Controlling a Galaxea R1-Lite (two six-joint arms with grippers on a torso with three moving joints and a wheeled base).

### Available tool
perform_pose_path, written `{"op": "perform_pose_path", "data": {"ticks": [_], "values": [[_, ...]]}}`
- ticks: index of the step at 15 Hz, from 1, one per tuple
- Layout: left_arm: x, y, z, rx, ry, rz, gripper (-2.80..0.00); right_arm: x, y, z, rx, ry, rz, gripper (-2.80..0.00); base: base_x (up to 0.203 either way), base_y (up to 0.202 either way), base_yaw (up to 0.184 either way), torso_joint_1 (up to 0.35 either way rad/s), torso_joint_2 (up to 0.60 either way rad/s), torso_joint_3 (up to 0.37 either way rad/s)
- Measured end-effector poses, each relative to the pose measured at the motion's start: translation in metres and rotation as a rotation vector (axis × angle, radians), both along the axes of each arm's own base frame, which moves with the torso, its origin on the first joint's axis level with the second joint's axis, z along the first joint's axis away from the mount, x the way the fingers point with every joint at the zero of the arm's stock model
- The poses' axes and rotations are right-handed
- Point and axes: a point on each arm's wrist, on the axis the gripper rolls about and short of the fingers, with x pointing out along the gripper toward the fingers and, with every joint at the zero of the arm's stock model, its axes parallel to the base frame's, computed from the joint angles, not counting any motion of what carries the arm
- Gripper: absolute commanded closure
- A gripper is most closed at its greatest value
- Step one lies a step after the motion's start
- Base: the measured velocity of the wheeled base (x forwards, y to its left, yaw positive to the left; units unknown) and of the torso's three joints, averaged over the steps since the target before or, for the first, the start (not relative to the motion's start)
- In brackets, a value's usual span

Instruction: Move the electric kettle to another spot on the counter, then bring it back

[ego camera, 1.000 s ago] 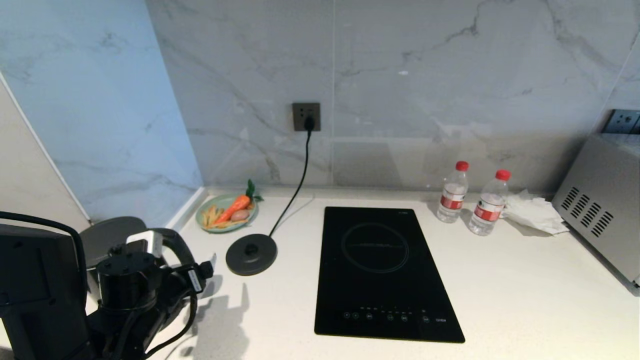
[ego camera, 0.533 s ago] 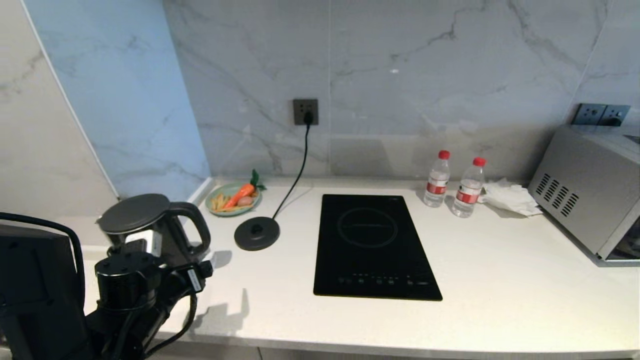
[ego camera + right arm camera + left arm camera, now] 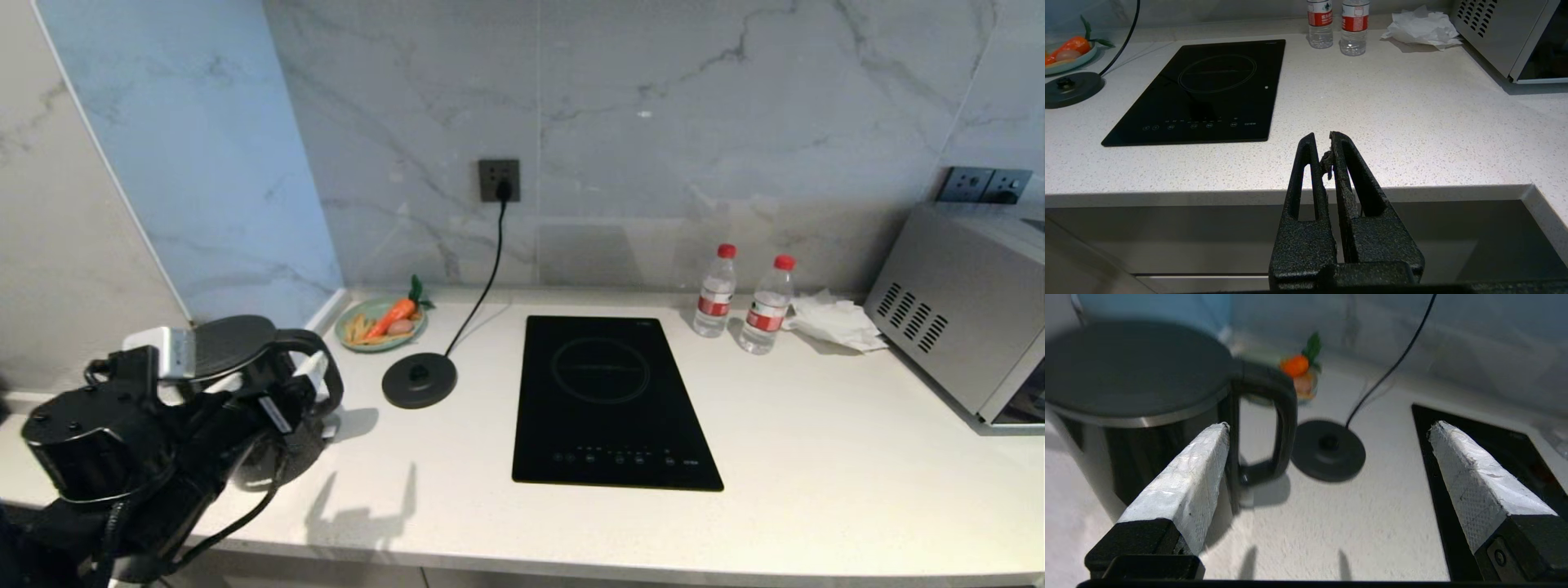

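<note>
The electric kettle (image 3: pixel 233 347), black with a flat lid, stands at the far left of the white counter (image 3: pixel 816 490), off its round base disc (image 3: pixel 419 380). Its looped handle (image 3: pixel 326 377) faces the disc. My left gripper (image 3: pixel 237 365) hovers in front of the kettle, open and empty. In the left wrist view the kettle (image 3: pixel 1135 367) and its handle (image 3: pixel 1286 416) lie just beyond one white fingertip (image 3: pixel 1218 430) of the left gripper (image 3: pixel 1329 425), with nothing touching. My right gripper (image 3: pixel 1322 136) is shut and parked off the counter's front edge.
A black hob (image 3: pixel 612 400) is set in the counter's middle. A plate with a carrot (image 3: pixel 381 322) sits behind the disc, whose cord (image 3: pixel 490 278) runs to a wall socket. Two water bottles (image 3: pixel 715 290), crumpled paper (image 3: pixel 833 320) and a silver oven (image 3: pixel 955 327) stand right.
The head view first drew back from the counter, shifting the whole scene. Since then my left arm has swung up and levelled, bringing its open fingers beside the kettle's top.
</note>
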Motion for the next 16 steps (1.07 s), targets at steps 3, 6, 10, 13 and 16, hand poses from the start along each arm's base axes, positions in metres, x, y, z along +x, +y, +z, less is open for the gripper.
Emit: {"op": "perform_pose_path", "data": {"ticks": [3, 6, 10, 13, 16], "values": [[-0.021, 0.008, 0.031, 0.075, -0.110, 0.000, -2.80, 0.000, 0.000, 0.000, 0.000, -0.004, 0.000, 0.00, 0.000, 0.000, 0.000, 0.000, 0.00, 0.000], [-0.047, 0.014, 0.060, 0.080, -0.157, 0.001, -2.80, 0.000, 0.000, 0.000, 0.000, -0.005, 0.000, 0.00, 0.000, 0.000, 0.000, 0.000, 0.00, 0.000], [-0.103, 0.022, 0.108, 0.105, -0.219, -0.023, -2.80, 0.000, 0.000, 0.000, 0.000, -0.005, 0.001, 0.00, 0.000, 0.000, 0.000, 0.000, 0.00, 0.000], [-0.172, 0.034, 0.133, 0.153, -0.210, -0.041, -2.80, 0.000, 0.000, 0.000, 0.000, -0.005, 0.000, 0.00, 0.000, 0.000, 0.000, 0.000, 0.00, 0.000], [-0.234, 0.048, 0.127, 0.241, -0.135, 0.011, -2.80, 0.000, 0.000, 0.000, 0.000, -0.005, -0.001, 0.00, 0.000, 0.000, 0.000, 0.000, 0.00, 0.000]]}}
